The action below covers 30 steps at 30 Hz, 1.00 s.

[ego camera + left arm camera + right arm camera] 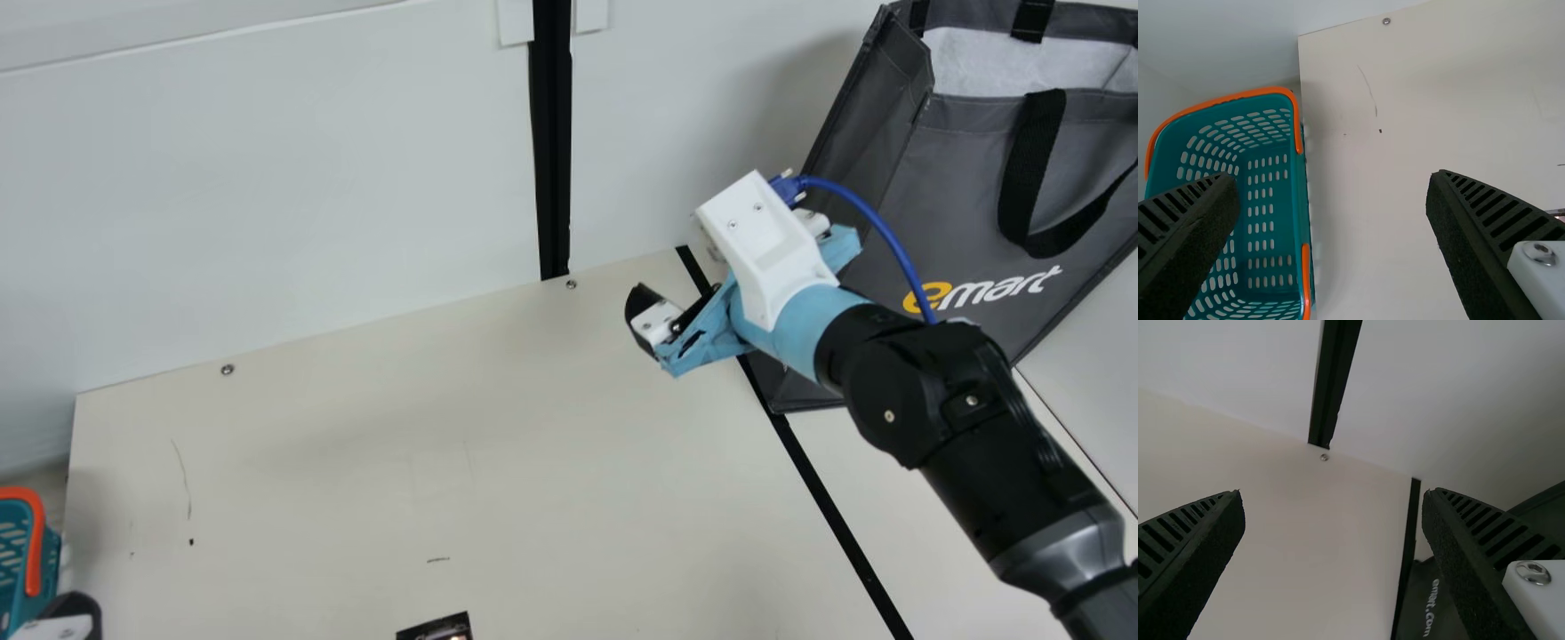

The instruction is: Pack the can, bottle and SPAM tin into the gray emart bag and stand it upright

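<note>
The gray emart bag point(956, 200) stands at the right by the back wall in the main view, its mouth open on a pale lining; its contents are hidden. Part of the bag point(1418, 611) shows in the right wrist view. My right gripper point(665, 322) is just left of the bag, in front of its side. In the right wrist view, my right gripper point(1333, 493) has its fingers wide apart with nothing between them. A fingertip of my left gripper point(64, 620) is at the main view's bottom left corner. My left gripper point(1333, 177) stands open and empty in the left wrist view.
A teal basket point(31, 556) with orange handles sits at the table's left edge; the basket point(1301, 220) lies partly beneath my left gripper. A small dark printed object point(440, 628) is at the main view's bottom edge. The wall point(293, 196) bounds the table's back.
</note>
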Available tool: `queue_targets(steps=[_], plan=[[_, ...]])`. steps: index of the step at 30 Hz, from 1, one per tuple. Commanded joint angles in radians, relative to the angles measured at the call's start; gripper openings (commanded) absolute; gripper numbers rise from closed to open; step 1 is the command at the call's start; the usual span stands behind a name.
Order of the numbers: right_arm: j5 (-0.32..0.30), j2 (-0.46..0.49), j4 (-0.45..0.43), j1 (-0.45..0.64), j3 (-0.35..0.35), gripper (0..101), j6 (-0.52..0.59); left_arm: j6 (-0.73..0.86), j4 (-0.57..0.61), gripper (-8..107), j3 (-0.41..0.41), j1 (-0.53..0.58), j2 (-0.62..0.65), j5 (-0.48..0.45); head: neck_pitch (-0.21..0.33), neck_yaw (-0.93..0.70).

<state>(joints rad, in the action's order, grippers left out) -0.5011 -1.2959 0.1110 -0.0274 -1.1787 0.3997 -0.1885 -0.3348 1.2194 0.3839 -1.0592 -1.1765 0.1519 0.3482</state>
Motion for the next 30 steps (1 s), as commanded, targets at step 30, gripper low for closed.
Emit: queue_targets(steps=[30], plan=[[-0.066, -0.019, 0.191, -0.016, 0.008, 95, 0.042, 0.000, 0.000, 90, 0.000, 0.000, 0.000, 0.000, 0.023, 0.001]])
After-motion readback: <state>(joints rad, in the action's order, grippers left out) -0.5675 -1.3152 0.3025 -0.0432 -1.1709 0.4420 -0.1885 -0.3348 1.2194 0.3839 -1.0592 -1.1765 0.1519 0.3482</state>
